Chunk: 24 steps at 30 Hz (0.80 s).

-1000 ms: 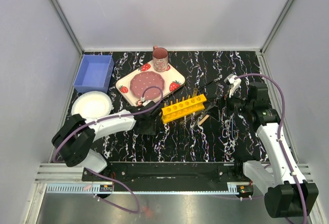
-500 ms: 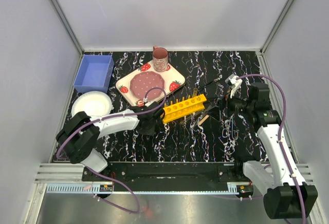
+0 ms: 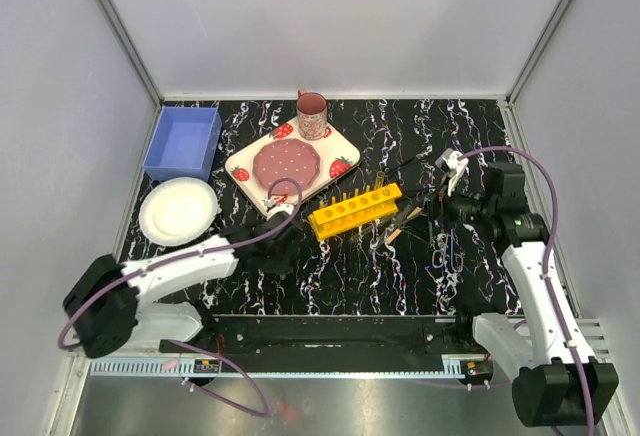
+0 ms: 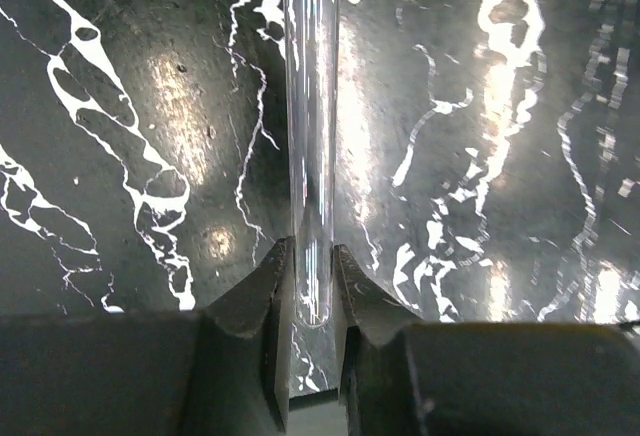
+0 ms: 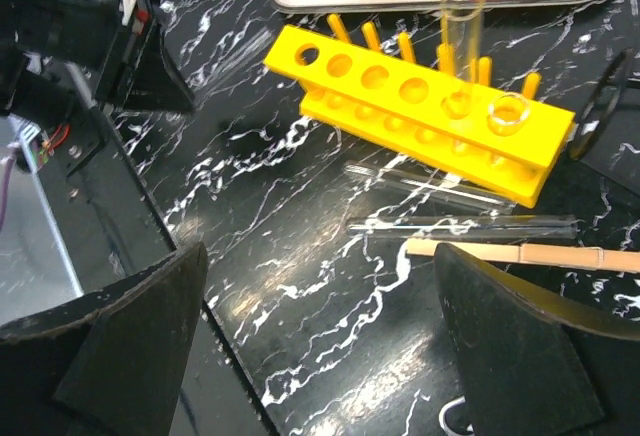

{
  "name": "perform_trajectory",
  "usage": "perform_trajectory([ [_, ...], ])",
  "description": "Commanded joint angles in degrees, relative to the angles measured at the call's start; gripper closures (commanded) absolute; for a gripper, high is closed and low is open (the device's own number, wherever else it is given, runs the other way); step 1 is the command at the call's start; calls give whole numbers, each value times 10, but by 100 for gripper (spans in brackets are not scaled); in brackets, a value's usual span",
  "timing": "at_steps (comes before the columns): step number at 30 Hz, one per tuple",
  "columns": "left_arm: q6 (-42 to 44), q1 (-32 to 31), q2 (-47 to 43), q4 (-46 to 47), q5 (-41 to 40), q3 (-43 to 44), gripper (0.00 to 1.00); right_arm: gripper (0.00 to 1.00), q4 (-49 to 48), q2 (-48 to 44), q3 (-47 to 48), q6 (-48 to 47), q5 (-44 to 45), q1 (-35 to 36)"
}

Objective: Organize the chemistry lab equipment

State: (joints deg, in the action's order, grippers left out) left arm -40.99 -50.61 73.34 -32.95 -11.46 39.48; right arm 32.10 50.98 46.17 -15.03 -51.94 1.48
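Left pincer (image 4: 310, 286) pinches one clear tube (image 4: 310, 106) at the yellow rack's (image 3: 355, 211) eight o'clock; two racked tubes (image 5: 462, 31) stand, while loose tubes (image 5: 460, 224) and the brush (image 5: 520, 254) wait at four o'clock.

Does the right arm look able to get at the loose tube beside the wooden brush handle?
Probably yes: the right claw stands open just short of the loose tube, nothing between them. The brush handle alongside might get caught too.

Yel. plastic rack (image 5: 400, 121), clr glossy tube (image 4: 312, 106), shiny tabletop (image 4: 520, 206).
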Motion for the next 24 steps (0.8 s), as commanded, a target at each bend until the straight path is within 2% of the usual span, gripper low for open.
perform_trajectory([
  [1,3,-12,-100,15,42,-30,91,0,104,18,71,-117,-61,-2],
  [5,16,-27,-217,32,70,-50,91,1,253,65,165,-212,-95,-2],
  [8,28,-48,-268,57,79,-57,91,0,370,118,235,-283,-116,5],
  [11,40,-70,-314,96,87,-63,91,0,438,161,282,-326,-120,23],
  [14,53,-90,-324,147,99,-60,91,0,437,175,298,-304,-101,71],
  [17,80,-118,-295,192,104,-27,91,0,389,174,298,-232,-80,149],
  [20,111,-151,-248,206,94,22,91,0,331,173,290,-144,-86,198],
  [21,116,-164,-239,208,91,33,91,0,316,176,289,-102,-90,201],
  [24,134,-180,-201,220,87,71,91,0,293,194,285,-57,-91,201],
])
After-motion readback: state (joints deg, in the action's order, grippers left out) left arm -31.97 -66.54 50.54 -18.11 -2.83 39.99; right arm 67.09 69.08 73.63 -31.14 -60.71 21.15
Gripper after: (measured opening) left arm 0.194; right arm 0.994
